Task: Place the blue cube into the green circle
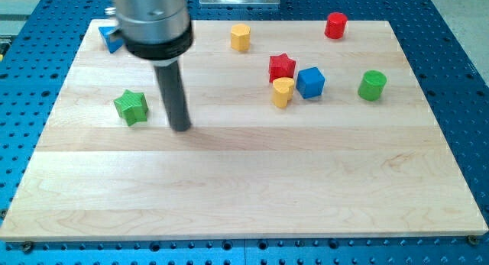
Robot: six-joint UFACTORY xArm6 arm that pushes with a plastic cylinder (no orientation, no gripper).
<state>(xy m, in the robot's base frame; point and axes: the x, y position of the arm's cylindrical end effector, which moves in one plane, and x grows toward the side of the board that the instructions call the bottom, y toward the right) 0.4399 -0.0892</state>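
The blue cube (310, 82) sits right of centre on the wooden board, touching or nearly touching a yellow block (283, 92) on its left. The green cylinder (372, 85) stands apart to the cube's right. My tip (181, 128) rests on the board at the left of centre, far to the left of the blue cube and just right of the green star (131, 107).
A red star (282, 66) lies just above the yellow block. A yellow hexagonal block (241, 37) and a red cylinder (335, 25) stand near the top edge. A blue block (111, 38) at top left is partly hidden by the arm. The wooden board (244, 189) lies on a blue perforated table.
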